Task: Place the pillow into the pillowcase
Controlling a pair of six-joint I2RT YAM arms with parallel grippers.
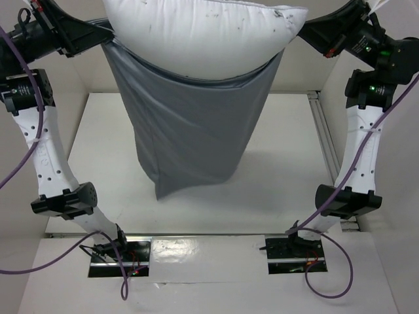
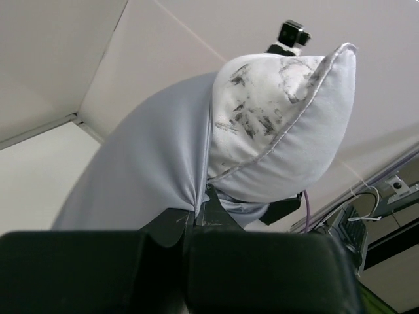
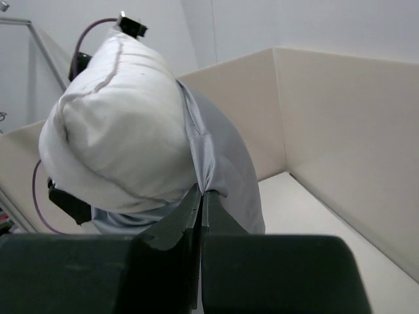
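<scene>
White table [image 1: 275, 170] below. Pillowcase [image 1: 190, 131] hangs mouth-up over it, stretched between both arms, lower end limp. Pillow [image 1: 203, 33] sits in the mouth, upper part bulging out above the rim. Left gripper [image 2: 196, 219] pinched tight on pillowcase rim; right gripper [image 3: 200, 199] likewise, opposite side.

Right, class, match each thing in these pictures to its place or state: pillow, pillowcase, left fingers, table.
Column one:
1 pillow
2 pillowcase
3 left fingers
4 table

Column two:
A shut on a grey cloth edge
B white, bulging out of an open top
C flat, beneath the hanging cloth
D grey, hanging down, held up at both sides

Pairs: 1-B, 2-D, 3-A, 4-C
</scene>
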